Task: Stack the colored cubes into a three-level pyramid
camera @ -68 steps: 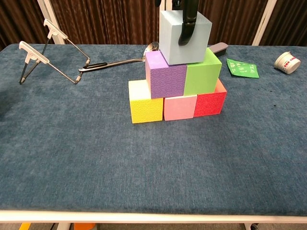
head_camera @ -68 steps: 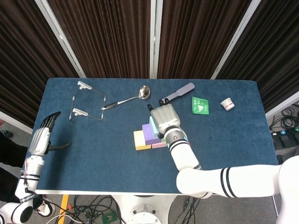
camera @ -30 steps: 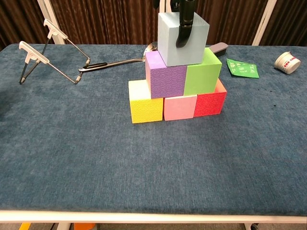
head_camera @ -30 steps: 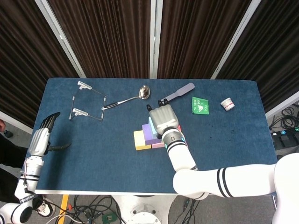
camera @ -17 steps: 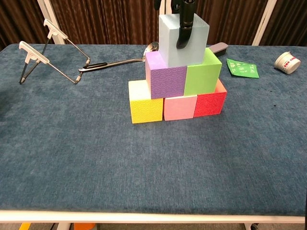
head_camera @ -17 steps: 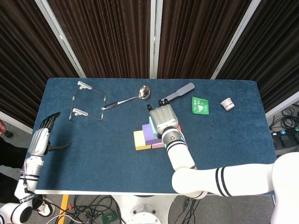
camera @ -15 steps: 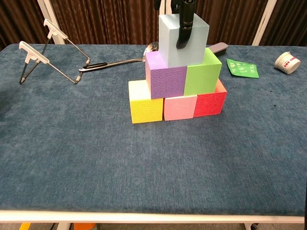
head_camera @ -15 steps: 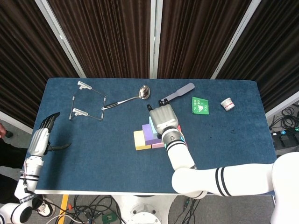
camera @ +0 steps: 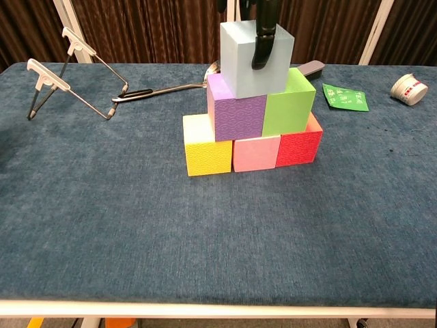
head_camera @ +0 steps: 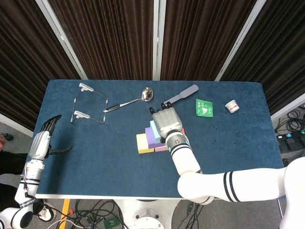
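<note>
Nearest on the desk (camera: pixel 102 225), the yellow cube (camera: pixel 207 155) starts the base row; above it, purple cube (camera: pixel 236 113). The right hand (head_camera: pixel 166 123) grips the light blue cube (camera: pixel 254 58) on top, skewed; releasing may topple it. Left hand (head_camera: pixel 42 141) hangs spread, empty.

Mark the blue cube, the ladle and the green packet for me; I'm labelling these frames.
blue cube (camera: pixel 247 65), chest view, front face.
ladle (head_camera: pixel 147 93), head view, bowl.
green packet (camera: pixel 345 97), chest view, middle of the flat top.
</note>
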`<move>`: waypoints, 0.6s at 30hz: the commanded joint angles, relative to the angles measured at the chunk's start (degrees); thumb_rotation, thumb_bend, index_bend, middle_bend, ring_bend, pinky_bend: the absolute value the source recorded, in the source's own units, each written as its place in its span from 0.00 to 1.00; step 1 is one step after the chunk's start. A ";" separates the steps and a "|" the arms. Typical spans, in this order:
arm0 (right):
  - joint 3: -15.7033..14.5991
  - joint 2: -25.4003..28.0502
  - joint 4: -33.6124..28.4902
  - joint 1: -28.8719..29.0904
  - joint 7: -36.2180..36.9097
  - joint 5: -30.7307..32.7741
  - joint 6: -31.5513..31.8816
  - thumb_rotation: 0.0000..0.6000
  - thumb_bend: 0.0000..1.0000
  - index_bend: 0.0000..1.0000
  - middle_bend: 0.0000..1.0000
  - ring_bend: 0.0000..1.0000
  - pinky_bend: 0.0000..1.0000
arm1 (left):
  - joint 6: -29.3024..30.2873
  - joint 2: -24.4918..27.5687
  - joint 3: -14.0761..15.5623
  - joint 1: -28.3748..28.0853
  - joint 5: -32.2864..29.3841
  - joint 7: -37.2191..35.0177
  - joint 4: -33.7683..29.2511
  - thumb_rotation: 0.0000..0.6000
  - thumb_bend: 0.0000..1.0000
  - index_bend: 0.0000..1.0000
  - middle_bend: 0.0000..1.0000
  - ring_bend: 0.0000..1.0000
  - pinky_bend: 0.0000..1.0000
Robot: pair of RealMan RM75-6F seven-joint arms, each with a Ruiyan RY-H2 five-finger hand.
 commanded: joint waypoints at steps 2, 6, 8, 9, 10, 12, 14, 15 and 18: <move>-0.06 -0.28 0.18 -0.01 0.02 -0.27 0.34 1.00 0.01 0.00 0.13 0.00 0.00 | 0.06 -0.02 -0.05 0.02 -0.05 0.01 -0.01 1.00 0.04 0.02 0.05 0.00 0.07; -0.07 -0.51 0.14 -0.09 0.05 -0.46 0.47 1.00 0.02 0.00 0.10 0.00 0.00 | -0.08 -0.02 0.01 0.03 -0.08 -0.10 0.07 1.00 0.04 0.02 0.05 0.00 0.07; 0.09 -0.39 0.02 -0.19 0.20 -0.64 0.61 1.00 0.02 0.00 0.09 0.00 0.00 | -0.07 -0.07 0.05 0.07 -0.07 -0.20 0.17 1.00 0.04 0.02 0.05 0.00 0.07; 0.14 -0.32 -0.07 -0.26 0.32 -0.87 0.74 1.00 0.02 0.00 0.09 0.00 0.00 | -0.07 -0.09 0.07 0.08 -0.06 -0.22 0.21 1.00 0.04 0.02 0.05 0.00 0.07; 0.23 -0.22 -0.23 -0.41 0.58 -1.30 0.93 1.00 0.02 0.00 0.10 0.00 0.00 | -0.07 -0.10 0.08 0.08 -0.02 -0.26 0.24 1.00 0.04 0.02 0.05 0.00 0.07; 0.37 0.02 -0.56 -0.65 0.89 -1.59 0.99 1.00 0.02 0.00 0.10 0.00 0.00 | 0.01 -0.12 0.05 0.06 0.03 -0.23 0.23 1.00 0.04 0.02 0.05 0.00 0.07; 0.30 0.13 -0.70 -0.78 0.87 -1.82 0.90 1.00 0.02 0.00 0.10 0.00 0.00 | 0.07 -0.15 0.06 0.06 0.08 -0.14 0.19 1.00 0.04 0.02 0.05 0.00 0.07; 0.23 0.05 -0.65 -0.84 0.89 -2.03 0.80 1.00 0.02 0.00 0.09 0.00 0.00 | 0.07 -0.16 0.03 0.04 0.07 -0.07 0.16 1.00 0.04 0.02 0.05 0.00 0.07; 0.16 -0.48 -0.22 -1.07 1.37 -3.03 0.53 1.00 0.02 0.00 0.07 0.00 0.00 | -0.03 -0.18 -0.01 -0.02 0.00 0.04 0.12 1.00 0.04 0.02 0.05 0.00 0.07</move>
